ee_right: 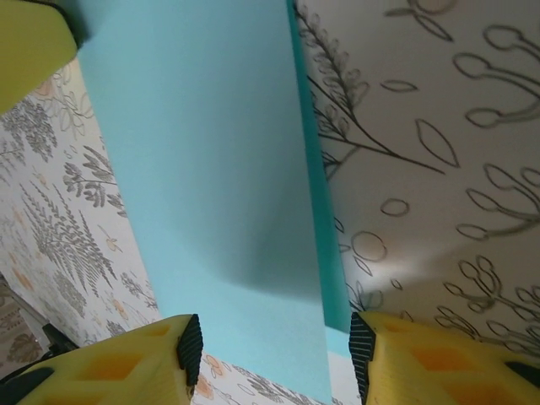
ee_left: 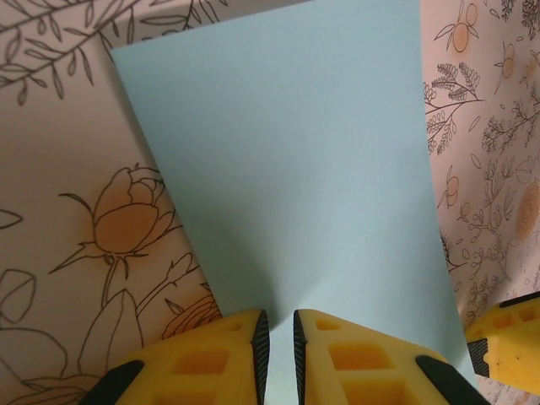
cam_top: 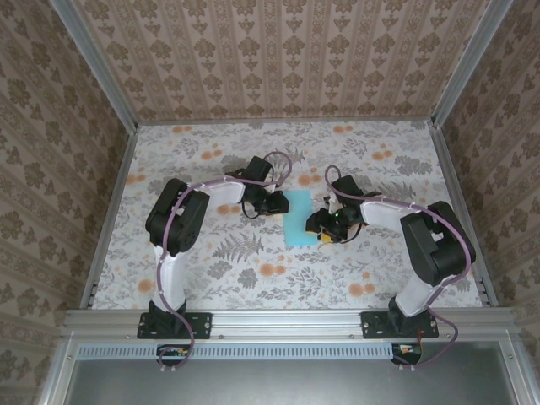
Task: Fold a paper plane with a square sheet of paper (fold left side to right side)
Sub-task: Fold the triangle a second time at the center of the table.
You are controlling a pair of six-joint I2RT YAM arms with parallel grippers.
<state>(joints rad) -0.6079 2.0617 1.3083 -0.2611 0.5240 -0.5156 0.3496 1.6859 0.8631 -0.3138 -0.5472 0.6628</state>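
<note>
floral tabletop [cam_top: 211,270]: paper [cam_top: 298,218] looks already folded in half. left gripper [ee_left: 277,337] is nearly closed, over the sheet near the edge nearest it; right gripper [ee_right: 275,350] stands half-open astride the opposite edge. later folds seem left.

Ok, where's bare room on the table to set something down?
Free on the table: the far strip between the square sheet of paper and the back wall, and the near strip before the arm bases. Crowded: the middle, where left gripper and right gripper flank the sheet.
</note>
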